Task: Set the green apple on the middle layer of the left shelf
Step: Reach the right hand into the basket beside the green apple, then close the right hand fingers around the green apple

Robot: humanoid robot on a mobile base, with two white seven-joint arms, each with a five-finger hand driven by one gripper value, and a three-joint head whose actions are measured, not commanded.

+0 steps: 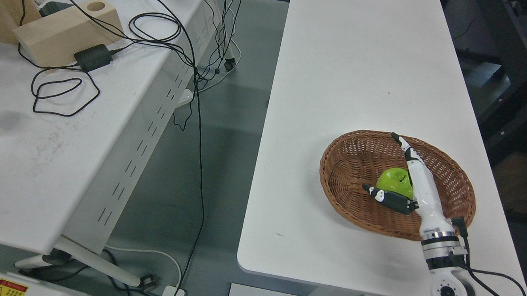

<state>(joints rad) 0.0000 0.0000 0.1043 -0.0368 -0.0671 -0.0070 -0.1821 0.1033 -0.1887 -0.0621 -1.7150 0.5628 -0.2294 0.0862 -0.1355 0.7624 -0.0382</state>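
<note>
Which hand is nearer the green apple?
Right. The right hand reaches into the wicker basket with fingers spread around the green apple; the left is out of view.

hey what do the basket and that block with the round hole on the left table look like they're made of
The basket looks like woven wicker or rattan: brown, with a visible weave across its wall and rim. The block looks like pale unfinished wood, matte with a smooth face, though the grain is too faint to be sure.

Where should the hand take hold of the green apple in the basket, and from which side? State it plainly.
Grip the green apple around its round middle, coming from the right side with the hand level. It sits low in the wicker basket, whose raised rim still allows a flat side approach. The right hand already reaches over it, fingers extended and thumb spread beside it, not yet closed.
</note>
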